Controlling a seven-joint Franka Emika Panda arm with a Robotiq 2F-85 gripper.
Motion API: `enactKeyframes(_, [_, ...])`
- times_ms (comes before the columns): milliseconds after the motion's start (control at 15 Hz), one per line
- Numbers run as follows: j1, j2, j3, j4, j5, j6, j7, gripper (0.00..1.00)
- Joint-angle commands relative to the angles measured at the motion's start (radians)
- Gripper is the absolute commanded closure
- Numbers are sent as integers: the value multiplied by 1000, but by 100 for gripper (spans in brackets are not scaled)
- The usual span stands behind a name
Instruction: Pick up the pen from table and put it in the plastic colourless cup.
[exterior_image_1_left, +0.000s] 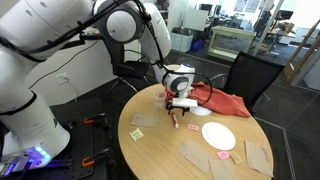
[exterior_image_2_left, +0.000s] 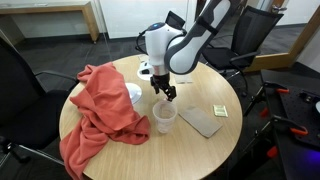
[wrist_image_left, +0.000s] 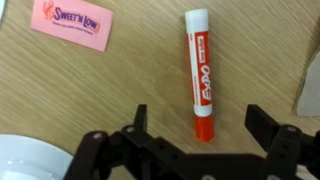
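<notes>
The pen (wrist_image_left: 198, 60) lies flat on the light wooden table (wrist_image_left: 100, 100). It has a white printed barrel and a red cap, and the cap end points toward my gripper (wrist_image_left: 203, 125). The gripper is open and empty, hovering above the pen with one finger on each side of the red cap. In an exterior view the gripper (exterior_image_1_left: 178, 100) hangs over the small red pen (exterior_image_1_left: 174, 119). The plastic colourless cup (exterior_image_2_left: 164, 117) stands upright on the table just in front of the gripper (exterior_image_2_left: 163, 95).
A pink Sweet'N Low packet (wrist_image_left: 72, 24) lies beside the pen. A white plate (exterior_image_1_left: 218, 135) and a red cloth (exterior_image_2_left: 100, 110) are close by. Flat brown pads (exterior_image_2_left: 200, 121) and a yellow note (exterior_image_2_left: 220, 111) lie on the table. Black chairs stand around it.
</notes>
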Motion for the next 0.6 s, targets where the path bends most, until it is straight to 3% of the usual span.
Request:
enactKeyframes(0, [-1,29,7,51,-18,-29,-4,0])
enactKeyframes(67, [-1,33,7,55,-18,-31,-3,0])
enactKeyframes(133, [-2,36,8,58,-17,-30,-4,25])
enactKeyframes(200, [-2,39,8,62,-16,-30,-3,26])
enactKeyframes(533, [-6,46,11,70,-11,-29,-3,64])
